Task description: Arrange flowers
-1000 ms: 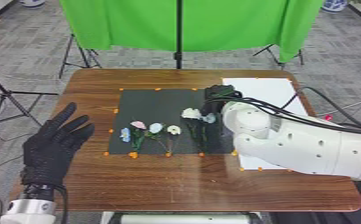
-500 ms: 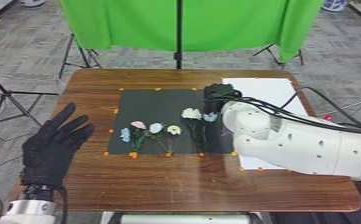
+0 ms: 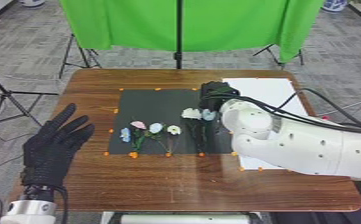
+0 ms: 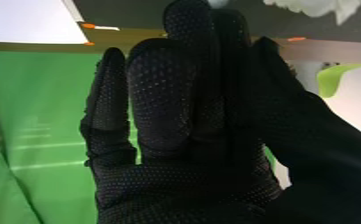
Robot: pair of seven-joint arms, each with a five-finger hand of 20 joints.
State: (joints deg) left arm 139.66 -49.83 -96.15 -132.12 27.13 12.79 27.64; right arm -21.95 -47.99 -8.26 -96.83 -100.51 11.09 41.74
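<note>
My right hand (image 4: 168, 100) has its fingers nearly straight and close together, with the thumb lying in beside them. I can't tell if they have hold of a stem. The pale blue flower (image 3: 208, 115) is just by my fingertips, on the black mat (image 3: 150, 102). A white flower (image 3: 191, 113) lies right next to it, on the side toward my left hand (image 3: 50, 150), which has its fingers spread and nothing in it. The other flowers (image 3: 156, 128) lie farther that way, between my two hands. I think the blue one is very light, so I would hardly feel it lift. The bloom looks soft and could bend or get squashed, so I don't want to pinch it. The thin stems (image 3: 199, 134) look a bit stiffer, but one could roll or slip on my dotted glove. The best place to hold is the stem, a little below the petals, with my thumb on one side and fingertips on the other. I should squeeze gently and not catch the white flower's leaves too.
</note>
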